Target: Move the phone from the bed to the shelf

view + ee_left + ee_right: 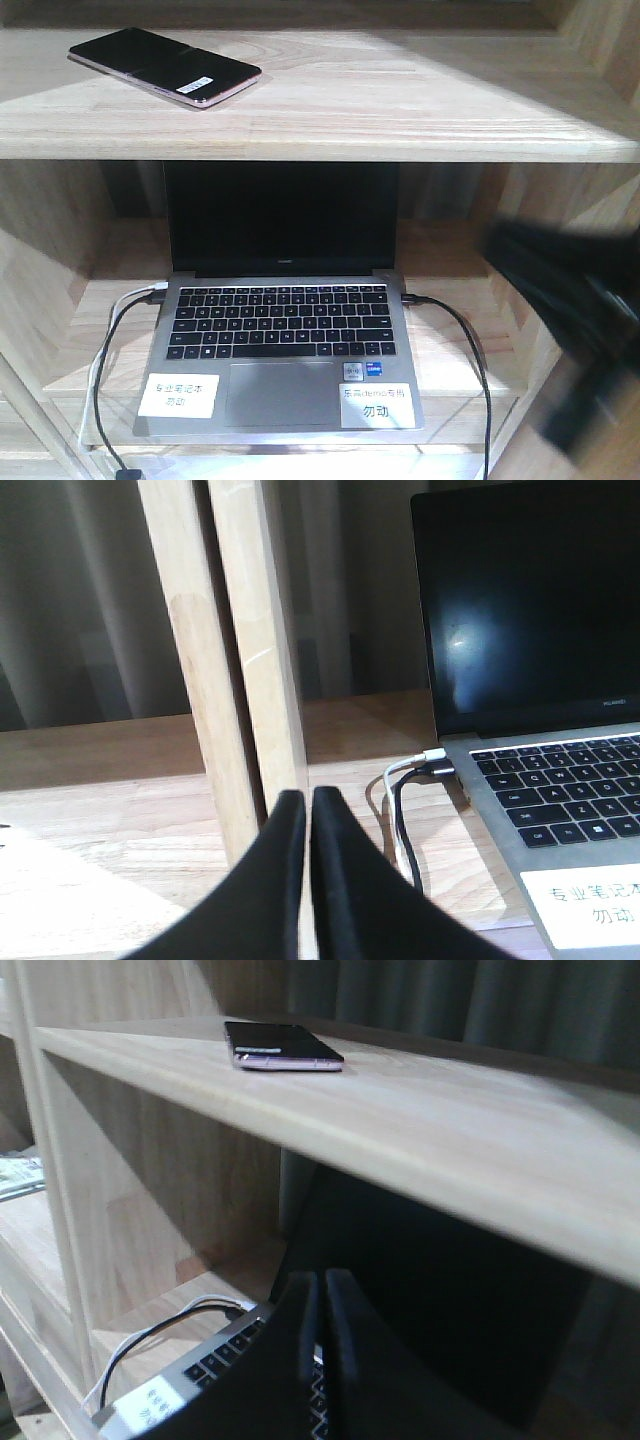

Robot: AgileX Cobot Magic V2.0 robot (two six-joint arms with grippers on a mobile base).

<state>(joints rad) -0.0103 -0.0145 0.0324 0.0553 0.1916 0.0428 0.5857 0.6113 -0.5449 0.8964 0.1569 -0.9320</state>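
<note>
- Phone (165,66): lying flat and untouched on the upper plank of the shelf (400,110), upper left of the front view; white sticker facing up, pinkish edge showing. Appearing again near the top centre of the right wrist view.
- Step in hand, by judgement: placing looks done, since nothing is gripping the phone; what remains is drawing the arms clear.
- Right gripper (322,1345): showing at the bottom centre of its own view with fingers pressed nearly together, holding nothing, hanging below the upper plank and in front of the laptop (285,330).
- Left gripper (308,865): sitting at the bottom centre of its view, fingers likewise closed to a thin slit and empty, just before an upright post of the shelf.
- Next move calling for: a retreat away from the lower compartment, keeping off the laptop screen and the cables (470,360) trailing from its sides.
- Hard to make out: a dark blur is filling the right edge of the front view, probably an arm, its outline unreadable.
- Bed: not appearing in any view.
</note>
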